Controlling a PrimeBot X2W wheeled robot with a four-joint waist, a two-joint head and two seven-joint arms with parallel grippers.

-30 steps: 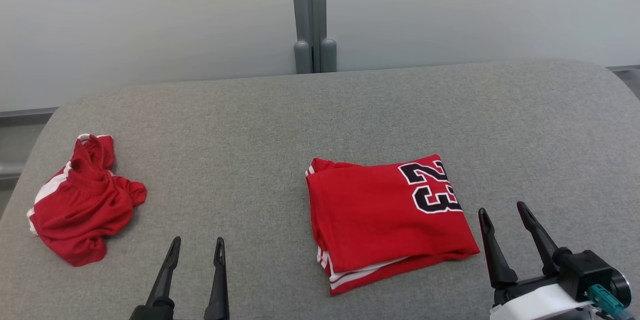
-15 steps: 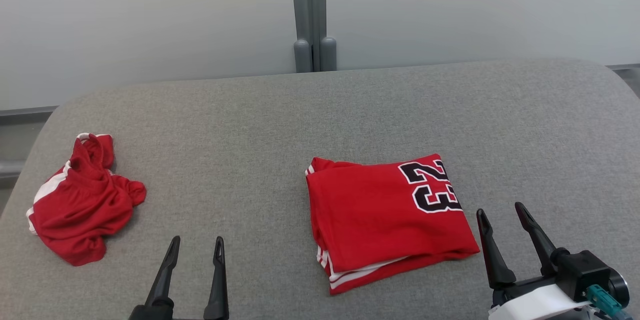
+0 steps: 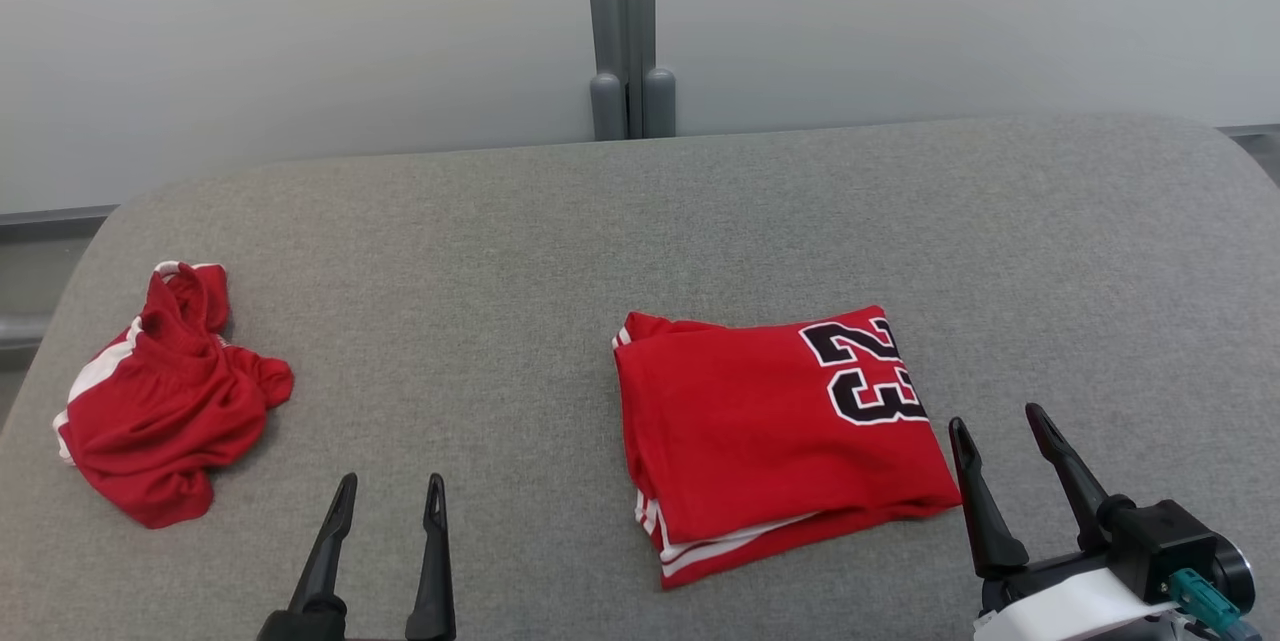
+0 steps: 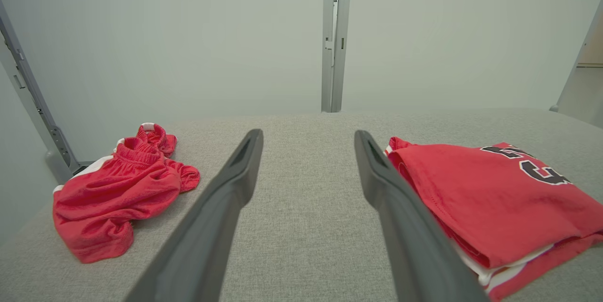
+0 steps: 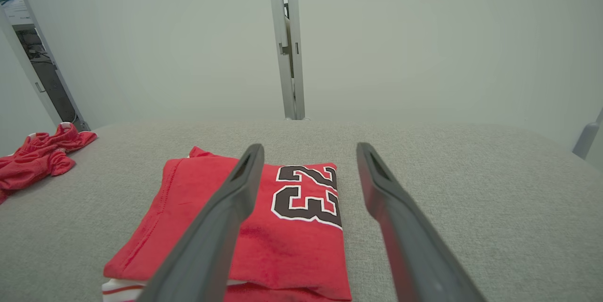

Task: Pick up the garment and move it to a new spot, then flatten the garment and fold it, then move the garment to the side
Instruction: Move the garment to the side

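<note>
**Garment.** The folded garment [image 3: 780,431] is a red jersey lying flat on the gray table [image 3: 560,251], right of center and toward the near edge. A black number 23 [image 3: 865,371] with a white outline faces up at its far right corner. White-striped layers show along its near edge.

**Surroundings.**
- A 2nd red piece, the crumpled garment [image 3: 165,411], lies bunched near the table's left edge. It has white trim and is well apart from the folded one.
- The table surface between the 2 pieces is bare fabric.
- Behind the table stand pale wall panels joined by a gray post [image 3: 625,31].
- Nothing lies on top of either piece.

**Claw positions.**
- The right claw [image 3: 997,418] hovers just beside the folded garment's near right corner without touching it. Its jaws are spread wide and hold nothing. In the right wrist view, the number 23 sits between its 2 fingers.
- The left claw [image 3: 390,483] is at the near edge, between the 2 pieces. Its jaws are spread wide and hold nothing. In the left wrist view, the crumpled garment [image 4: 113,193] lies to its left and the folded garment [image 4: 494,198] to its right.
</note>
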